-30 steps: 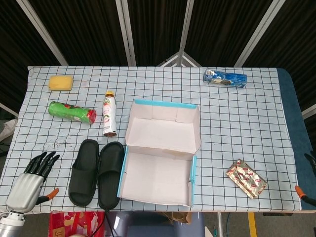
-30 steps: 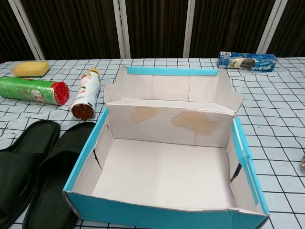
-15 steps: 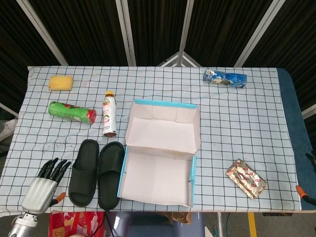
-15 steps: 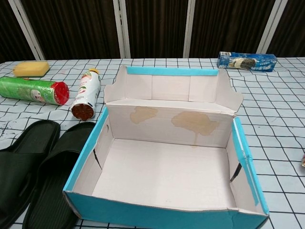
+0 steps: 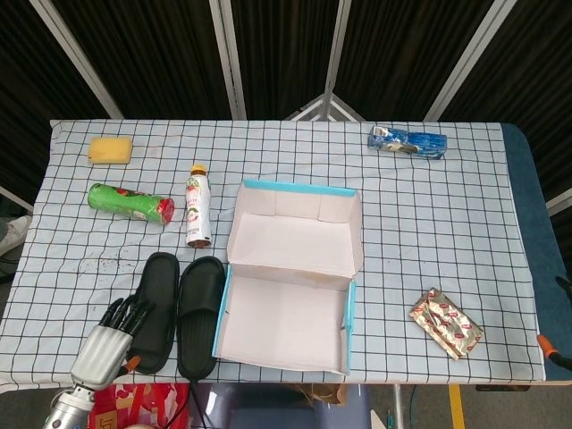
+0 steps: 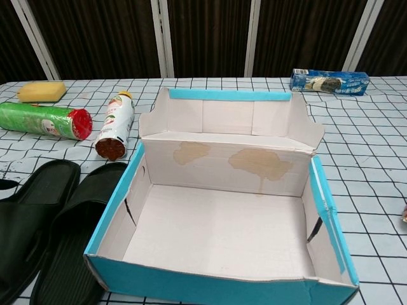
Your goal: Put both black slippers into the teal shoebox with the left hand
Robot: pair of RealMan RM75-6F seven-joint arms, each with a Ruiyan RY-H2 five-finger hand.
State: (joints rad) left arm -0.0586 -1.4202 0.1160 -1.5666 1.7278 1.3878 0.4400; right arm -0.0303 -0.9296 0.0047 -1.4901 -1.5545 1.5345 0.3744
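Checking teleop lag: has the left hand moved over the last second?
Yes. In the head view the left hand has shifted right along the table's near edge, and its fingers now reach the outer black rubber slipper, which lies unmoved.

slippers [image 5: 175, 311] left of shoebox [image 5: 288, 283]

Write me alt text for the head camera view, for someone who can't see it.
An open, empty teal shoebox sits on a checked table, two black slippers lying side by side to its left. The robot's left hand reaches over the outer slipper's near end. A sponge, green can, bottle and snack packets lie around.
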